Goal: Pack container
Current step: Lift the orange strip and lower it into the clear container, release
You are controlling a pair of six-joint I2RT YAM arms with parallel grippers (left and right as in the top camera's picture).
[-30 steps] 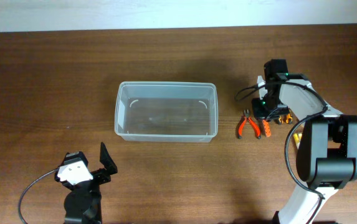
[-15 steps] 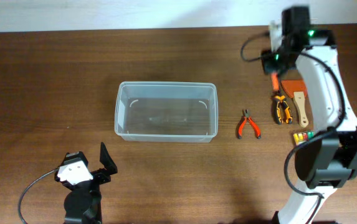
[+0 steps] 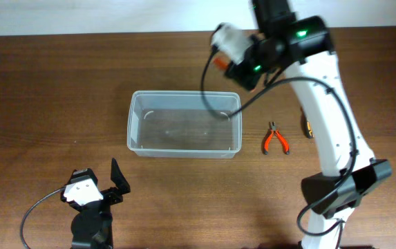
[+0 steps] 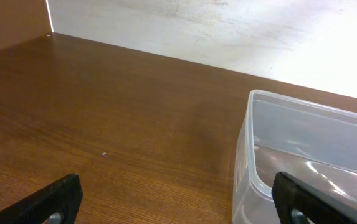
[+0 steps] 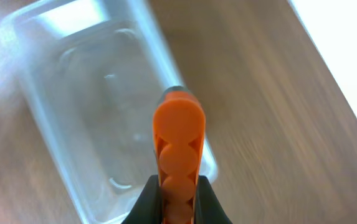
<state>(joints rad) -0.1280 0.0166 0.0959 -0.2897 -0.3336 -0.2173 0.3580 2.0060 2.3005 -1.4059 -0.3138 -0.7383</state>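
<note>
Container (image 3: 184, 95) — one, clear plastic, mid-table (image 3: 45, 83).
Right gripper (image 5: 178, 198) — raised by the container's far right corner, clenched on one orange-handled tool (image 5: 178, 140).
Pliers (image 3: 275, 138) — two pairs, lying right of the container, not touching it.
Left gripper (image 4: 175, 208) — at the table's front left, jaws spread, holding nothing.

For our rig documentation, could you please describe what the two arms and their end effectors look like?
The right arm has white curved links, black joints, green indicator lights and a looping black cable. The left arm is black with a white wrist block and its own black cable. The left end effector and right end effector have dark fingers.
</note>
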